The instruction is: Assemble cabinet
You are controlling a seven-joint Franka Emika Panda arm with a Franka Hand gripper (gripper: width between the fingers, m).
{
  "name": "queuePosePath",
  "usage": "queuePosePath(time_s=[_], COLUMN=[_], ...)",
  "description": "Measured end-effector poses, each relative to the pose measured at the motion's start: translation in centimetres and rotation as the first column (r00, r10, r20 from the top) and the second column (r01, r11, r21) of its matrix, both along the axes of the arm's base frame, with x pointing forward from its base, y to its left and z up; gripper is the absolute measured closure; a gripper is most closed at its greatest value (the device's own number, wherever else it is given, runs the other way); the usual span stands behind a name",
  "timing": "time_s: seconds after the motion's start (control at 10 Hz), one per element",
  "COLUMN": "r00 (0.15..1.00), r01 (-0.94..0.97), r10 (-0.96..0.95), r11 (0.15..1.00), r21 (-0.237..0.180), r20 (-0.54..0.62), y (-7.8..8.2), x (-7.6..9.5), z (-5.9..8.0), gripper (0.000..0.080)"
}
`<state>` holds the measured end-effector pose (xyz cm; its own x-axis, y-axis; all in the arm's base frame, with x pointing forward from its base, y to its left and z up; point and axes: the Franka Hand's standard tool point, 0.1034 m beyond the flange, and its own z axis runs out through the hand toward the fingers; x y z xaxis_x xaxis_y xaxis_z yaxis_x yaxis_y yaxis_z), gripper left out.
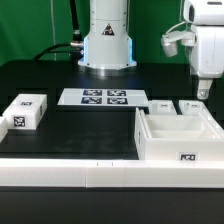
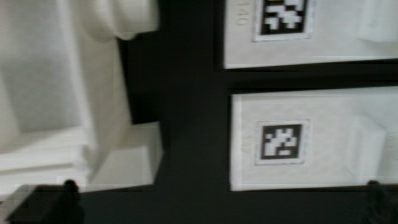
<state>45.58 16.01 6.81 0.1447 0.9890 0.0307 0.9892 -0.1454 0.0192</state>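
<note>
The cabinet (image 1: pixel 180 136) is a large white open box with thick walls and a tag on its front, standing at the exterior view's right. It also shows in the wrist view (image 2: pixel 63 100). My gripper (image 1: pixel 203 92) hangs above the table just behind the cabinet, over two small flat white tagged panels (image 1: pixel 160 106) (image 1: pixel 190 106). In the wrist view these panels (image 2: pixel 306 30) (image 2: pixel 302 140) lie beside the cabinet's wall. My gripper (image 2: pixel 214 205) is open and empty, with its dark fingertips (image 2: pixel 45 205) far apart over bare black table.
The marker board (image 1: pixel 105 98) lies in the middle in front of the robot's base (image 1: pixel 107 45). A white tagged block (image 1: pixel 25 111) sits at the exterior view's left. A white ledge (image 1: pixel 100 175) runs along the table's front edge.
</note>
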Motion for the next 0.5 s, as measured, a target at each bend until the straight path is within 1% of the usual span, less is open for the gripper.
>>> queuePosePath(time_s=[0.2, 0.5], r00=[1.0, 1.0], r01=[0.008, 0.01], r10=[-0.008, -0.01], r11=[1.0, 1.0], r21=[0.003, 0.002], r20=[-0.014, -0.015], y=[0.93, 0.72], x=[-0.9, -0.83], z=[-0.58, -0.62], gripper=[0.0002, 0.0002])
